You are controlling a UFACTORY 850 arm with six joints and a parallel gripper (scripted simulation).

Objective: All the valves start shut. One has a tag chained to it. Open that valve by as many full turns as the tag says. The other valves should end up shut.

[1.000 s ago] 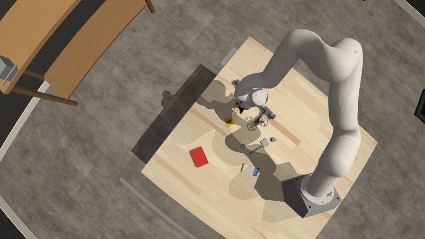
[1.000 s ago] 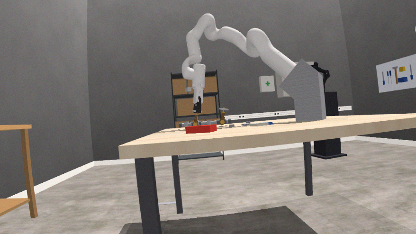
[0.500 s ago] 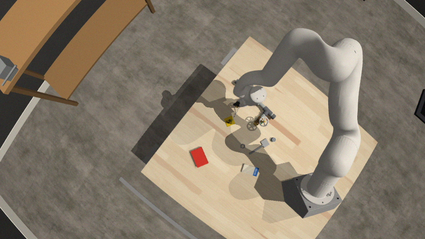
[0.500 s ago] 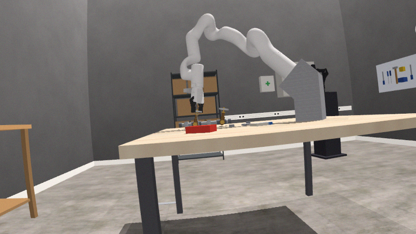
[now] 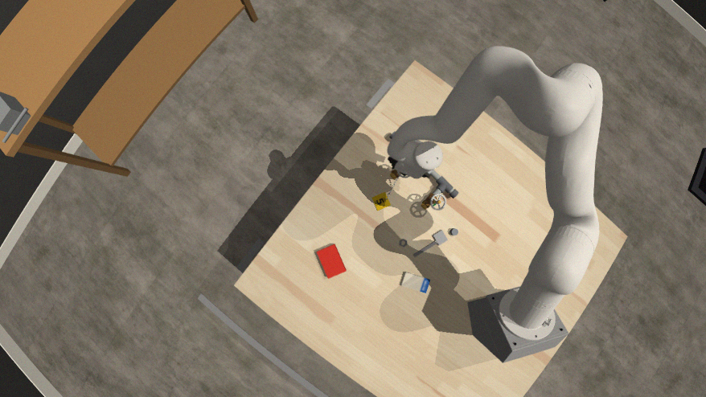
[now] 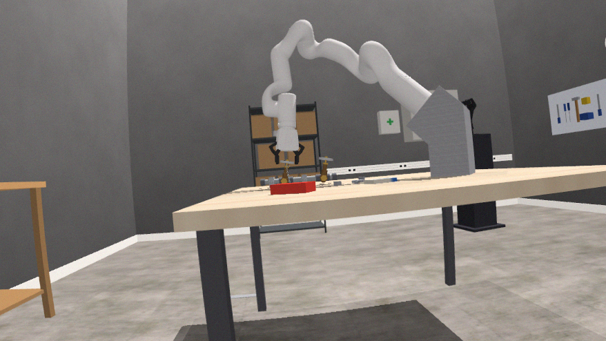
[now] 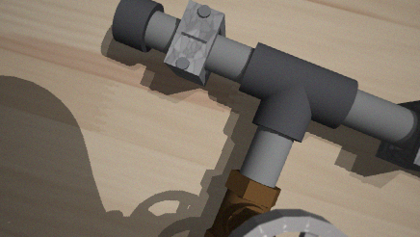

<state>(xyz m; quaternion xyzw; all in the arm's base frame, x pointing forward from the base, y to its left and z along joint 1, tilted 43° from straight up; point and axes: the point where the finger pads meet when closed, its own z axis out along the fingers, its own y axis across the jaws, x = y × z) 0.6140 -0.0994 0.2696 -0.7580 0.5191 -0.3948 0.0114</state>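
Note:
A grey pipe run lies on the wooden table with two brass valves standing on it. The yellow tag (image 5: 379, 201) lies on the table, and its chain runs up to the left valve (image 6: 286, 169), which my wrist mostly hides from above. The other valve (image 5: 437, 199) stands to the right, also seen in the side view (image 6: 324, 166). My gripper (image 6: 286, 154) is open and empty, with its fingers hanging straight over the left valve's handwheel. In the wrist view I see the pipe tee (image 7: 294, 93), the brass valve body (image 7: 248, 199) and the handwheel rim (image 7: 289, 226) at the bottom edge. The print on the tag is too small to read.
A red box (image 5: 330, 260) lies towards the table's near-left edge. A small hammer (image 5: 434, 242), a nut (image 5: 403, 242), a grey cylinder (image 5: 453, 231) and a white-and-blue box (image 5: 415, 281) lie between the valves and the robot's base (image 5: 518, 321). A pipe clamp (image 7: 195, 40) holds the pipe.

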